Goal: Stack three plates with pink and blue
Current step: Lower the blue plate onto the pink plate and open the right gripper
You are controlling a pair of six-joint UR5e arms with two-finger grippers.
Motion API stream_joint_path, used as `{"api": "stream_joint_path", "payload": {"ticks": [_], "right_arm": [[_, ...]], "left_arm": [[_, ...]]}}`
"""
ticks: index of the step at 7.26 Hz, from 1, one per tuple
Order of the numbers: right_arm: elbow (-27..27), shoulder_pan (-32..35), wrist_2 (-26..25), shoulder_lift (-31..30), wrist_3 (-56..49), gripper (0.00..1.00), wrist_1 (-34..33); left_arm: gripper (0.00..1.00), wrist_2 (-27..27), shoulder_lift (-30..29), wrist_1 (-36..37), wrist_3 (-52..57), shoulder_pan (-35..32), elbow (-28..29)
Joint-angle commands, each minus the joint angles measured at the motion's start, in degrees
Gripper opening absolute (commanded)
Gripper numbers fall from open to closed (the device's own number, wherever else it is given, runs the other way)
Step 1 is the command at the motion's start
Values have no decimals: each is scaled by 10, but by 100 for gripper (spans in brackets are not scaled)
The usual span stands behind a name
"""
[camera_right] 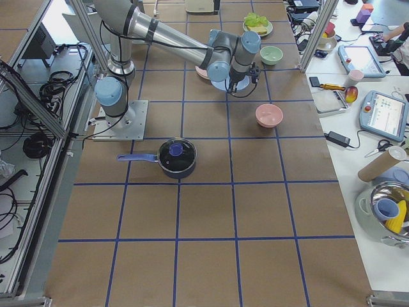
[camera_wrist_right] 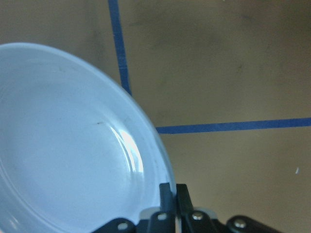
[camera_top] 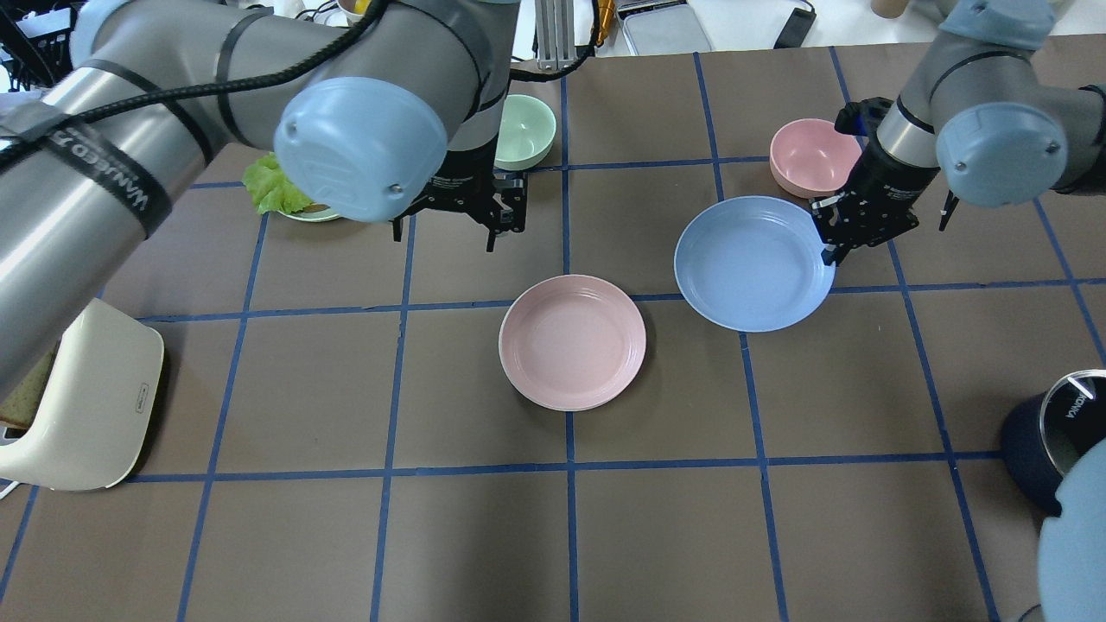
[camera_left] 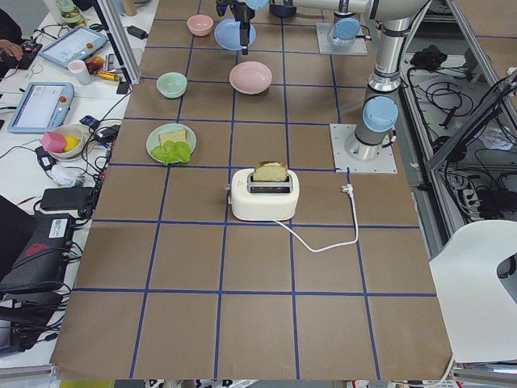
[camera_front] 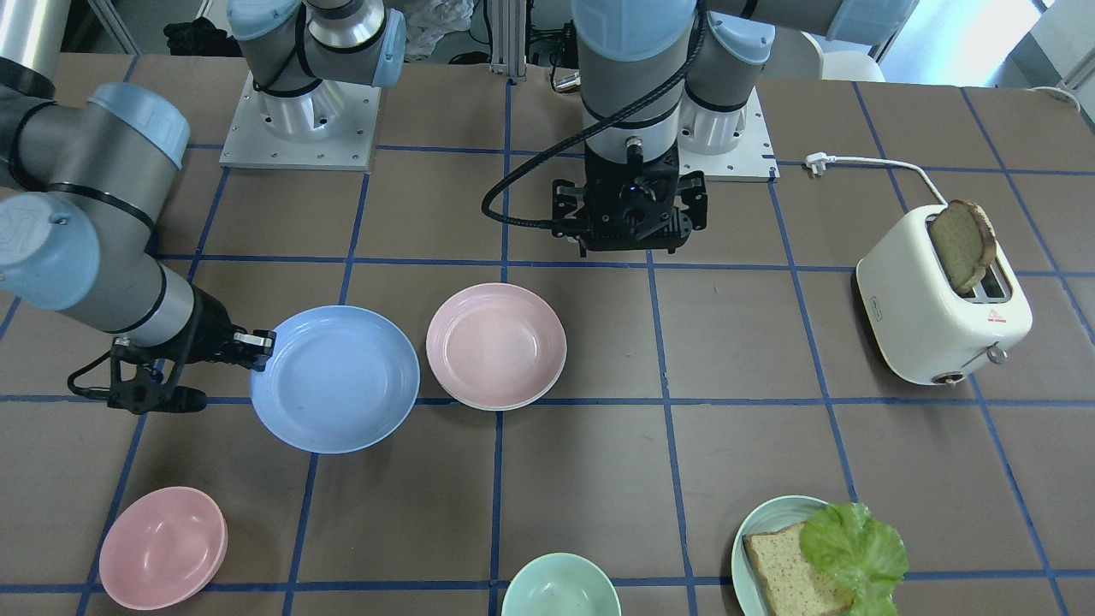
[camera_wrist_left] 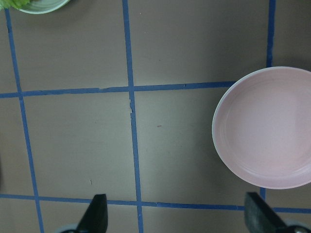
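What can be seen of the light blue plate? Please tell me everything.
The light blue plate is round, shallow, glossy plastic by its look, empty and facing up, with a glare inside. The right tool pinches its rim. It is beside the pink plate, apart from it. It is lifted off the table.

Brown table (camera_front: 736, 342) ruled into squares by blue tape. Near its middle lies a pink plate (camera_front: 496, 345), and just beside that is a blue plate (camera_front: 335, 379) held above the surface. Along the operators' edge lie a pink bowl (camera_front: 162, 547), a green bowl (camera_front: 560, 590) and a plate of bread and lettuce (camera_front: 748, 535). Toward the robot's left end stands a white toaster (camera_front: 924, 334) with its cord (camera_front: 873, 161), and toward the right end a dark lidded pot (camera_right: 177, 158).
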Motion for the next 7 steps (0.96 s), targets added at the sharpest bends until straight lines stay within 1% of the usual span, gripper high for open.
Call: {"api": "stream_joint_path", "payload": {"ticks": [1, 2, 3, 4, 5, 6, 7], "right_arm": [[-1, 58, 1, 1, 59, 0, -2], [4, 74, 1, 0, 69, 0, -1], [17, 97, 1, -1, 101, 0, -2], [31, 111, 1, -3, 109, 0, -8], [41, 122, 9, -9, 116, 0, -9], [44, 130, 28, -8, 137, 0, -12], [44, 134, 29, -8, 152, 0, -12]], "left_arm": [[100, -50, 38, 2, 13, 38, -7], [100, -60, 53, 3, 15, 53, -7], [100, -61, 65, 2, 18, 67, -7], [100, -78, 69, 3, 19, 73, -6], [100, -82, 73, 3, 21, 73, -6], [100, -82, 75, 3, 33, 77, -4], [100, -74, 75, 3, 83, 81, -3]]}}
